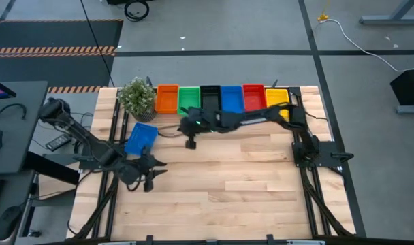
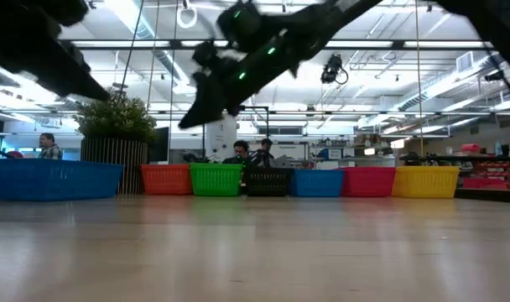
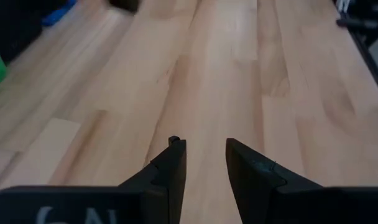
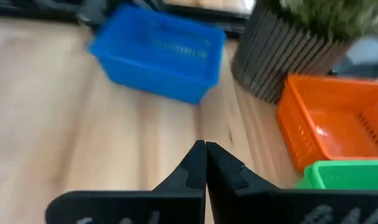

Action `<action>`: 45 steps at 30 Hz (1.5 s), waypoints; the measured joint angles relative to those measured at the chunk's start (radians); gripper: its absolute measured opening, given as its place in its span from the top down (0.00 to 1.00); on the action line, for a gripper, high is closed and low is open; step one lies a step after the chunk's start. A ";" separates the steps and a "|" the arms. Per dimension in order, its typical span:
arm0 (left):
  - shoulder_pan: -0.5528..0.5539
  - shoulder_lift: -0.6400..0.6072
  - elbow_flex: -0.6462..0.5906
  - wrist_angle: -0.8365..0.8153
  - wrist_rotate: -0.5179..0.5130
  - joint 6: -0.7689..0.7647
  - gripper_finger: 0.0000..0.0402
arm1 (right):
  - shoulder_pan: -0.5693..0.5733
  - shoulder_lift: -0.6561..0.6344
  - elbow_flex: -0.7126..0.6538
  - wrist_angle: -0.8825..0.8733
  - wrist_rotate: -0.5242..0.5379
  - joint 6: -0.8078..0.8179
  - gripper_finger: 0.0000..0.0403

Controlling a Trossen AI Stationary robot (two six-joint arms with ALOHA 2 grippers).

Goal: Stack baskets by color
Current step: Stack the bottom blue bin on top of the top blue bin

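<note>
Six baskets stand in a row along the far edge: orange (image 1: pixel 167 99), green (image 1: pixel 188 99), black (image 1: pixel 210 96), blue (image 1: pixel 231 97), red (image 1: pixel 253 96) and yellow (image 1: pixel 277 99). A loose blue basket (image 1: pixel 140 138) (image 4: pixel 158 53) rests flat on its bottom at the left, in front of the plant. My right gripper (image 1: pixel 191 143) (image 4: pixel 205 149) hangs shut and empty above the table, right of the loose blue basket and near the green one. My left gripper (image 1: pixel 150 181) (image 3: pixel 204 149) is open over bare wood, nearer than the loose blue basket, with nothing between its fingers.
A potted green plant (image 1: pixel 137 95) (image 4: pixel 301 43) stands at the far left, beside the orange basket. The wooden table (image 1: pixel 248 184) is bare in its middle and near part. Metal frame rails run along the left and right edges.
</note>
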 joint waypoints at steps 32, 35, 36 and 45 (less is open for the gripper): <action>0.029 -0.006 0.257 -0.913 0.324 -0.075 0.49 | 0.332 -1.084 -1.043 0.071 0.184 0.166 0.98; 0.059 -0.006 0.231 -0.913 0.324 -0.041 0.41 | 0.332 -1.095 -1.046 0.072 0.211 0.166 0.98; 0.068 -0.006 0.221 -0.912 0.324 -0.025 0.39 | 0.332 -1.095 -1.046 0.074 0.213 0.166 0.98; 0.119 0.043 0.185 -0.864 0.306 -0.032 0.49 | 0.332 -1.095 -1.046 0.079 0.210 0.165 0.98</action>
